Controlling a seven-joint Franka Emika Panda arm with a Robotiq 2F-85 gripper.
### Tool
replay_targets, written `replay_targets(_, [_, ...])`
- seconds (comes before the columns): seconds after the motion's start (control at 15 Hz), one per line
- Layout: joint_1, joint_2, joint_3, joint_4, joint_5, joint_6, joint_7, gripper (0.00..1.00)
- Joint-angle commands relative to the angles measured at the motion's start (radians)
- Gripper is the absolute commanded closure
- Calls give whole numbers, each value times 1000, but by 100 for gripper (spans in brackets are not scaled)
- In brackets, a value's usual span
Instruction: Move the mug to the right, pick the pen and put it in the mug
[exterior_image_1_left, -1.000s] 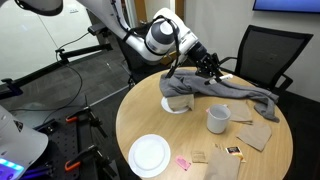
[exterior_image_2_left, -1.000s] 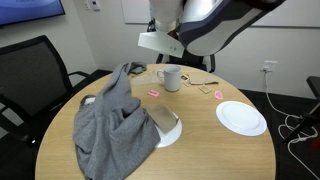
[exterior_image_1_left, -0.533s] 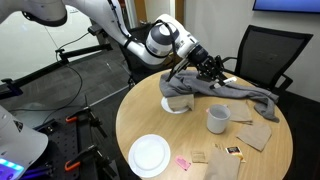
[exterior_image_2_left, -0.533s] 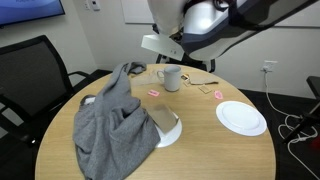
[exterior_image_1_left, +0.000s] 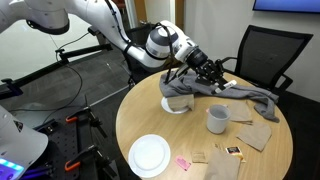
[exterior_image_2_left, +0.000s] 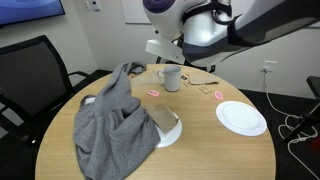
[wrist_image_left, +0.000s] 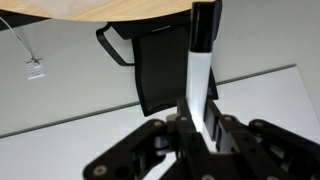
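The jaws pinch the one pen (wrist_image_left: 197, 85), up above the table near the mug. One mug (exterior_image_1_left: 218, 119) and two white plates (exterior_image_1_left: 149, 154) sit on the round worktop (exterior_image_1_left: 152, 118).

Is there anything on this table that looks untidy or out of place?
Yes: a grey cloth lies crumpled across the table, partly covering a small white dish. The mug stands upright; nothing looks spilled.

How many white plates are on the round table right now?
2. One white plate lies bare near the edge of the table. A second plate sits partly under the grey cloth. The cloth could hide more.
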Motion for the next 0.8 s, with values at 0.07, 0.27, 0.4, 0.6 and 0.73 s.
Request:
replay_targets(0.07, [7, 38, -23, 33, -38, -104, 29, 95])
replay_targets(0.27, [-3, 48, -16, 55, -61, -145, 28, 95])
replay_targets(0.4, [-9, 57, -12, 69, -77, -166, 31, 95])
replay_targets(0.6, [-20, 78, -6, 90, -91, -186, 36, 95])
replay_targets(0.73, [-28, 95, -2, 105, -98, -192, 38, 95])
